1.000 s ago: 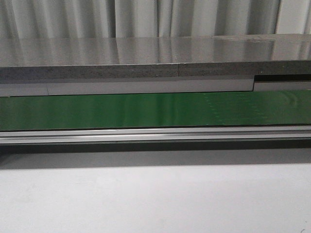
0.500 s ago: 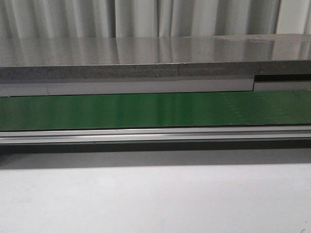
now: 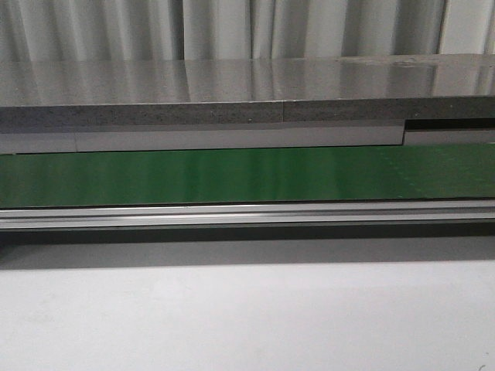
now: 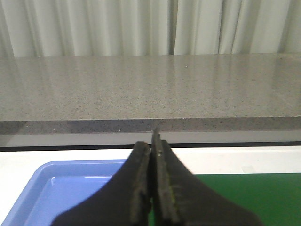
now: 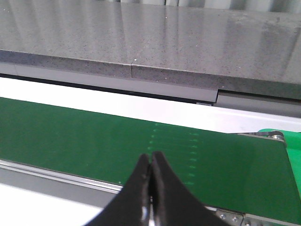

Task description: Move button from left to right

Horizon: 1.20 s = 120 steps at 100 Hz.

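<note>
Two grippers — L [image 4: 151,146] & R [image 5: 150,162] — both closed, empty; one green belt [image 3: 232,176]

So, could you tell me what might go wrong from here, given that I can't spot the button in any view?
1. No button shows on the green belt or in the blue tray, so a grasp begun now would probably close on nothing.
2. Both the left gripper and right gripper are shut; they must open before a pickup, or the fingertips may knock the part.
</note>
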### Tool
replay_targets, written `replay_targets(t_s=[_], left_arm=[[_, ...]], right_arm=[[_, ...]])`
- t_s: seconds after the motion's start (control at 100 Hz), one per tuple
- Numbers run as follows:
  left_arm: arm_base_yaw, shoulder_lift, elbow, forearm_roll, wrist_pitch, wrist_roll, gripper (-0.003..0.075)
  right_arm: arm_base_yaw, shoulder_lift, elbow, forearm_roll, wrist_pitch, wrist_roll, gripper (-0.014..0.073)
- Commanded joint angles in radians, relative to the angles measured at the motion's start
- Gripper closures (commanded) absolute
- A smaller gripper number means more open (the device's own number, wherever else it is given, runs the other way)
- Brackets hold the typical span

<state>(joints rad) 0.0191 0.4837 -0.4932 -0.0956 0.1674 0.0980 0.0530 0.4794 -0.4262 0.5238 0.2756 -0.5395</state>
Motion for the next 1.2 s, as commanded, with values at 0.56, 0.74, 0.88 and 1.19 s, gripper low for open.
replay_targets(t_s=[0.56, 0.74, 0.88, 1.19], left_arm=[[-0.007, 0.008, -0.028, -0.009, -0.076, -0.007, 0.074], [-0.007, 0.008, -0.028, -0.009, -0.076, -0.007, 0.074], [-0.007, 0.008, -0.028, -0.009, -0.076, -0.007, 0.074], [-0.007, 0.008, -0.028, -0.009, -0.074, -0.007, 0.074]], right_arm=[[0.005, -0.262, 0.087, -0.457, -0.072, 0.503, 0.0662], [0.005, -0.368, 0.209, -0.468, -0.118, 0.503, 0.0662], [0.005, -0.451, 0.295, -0.469, -0.163, 0.503, 0.0662], [0.002, -0.511, 0.401, -0.491, -0.2, 0.503, 0.0662]])
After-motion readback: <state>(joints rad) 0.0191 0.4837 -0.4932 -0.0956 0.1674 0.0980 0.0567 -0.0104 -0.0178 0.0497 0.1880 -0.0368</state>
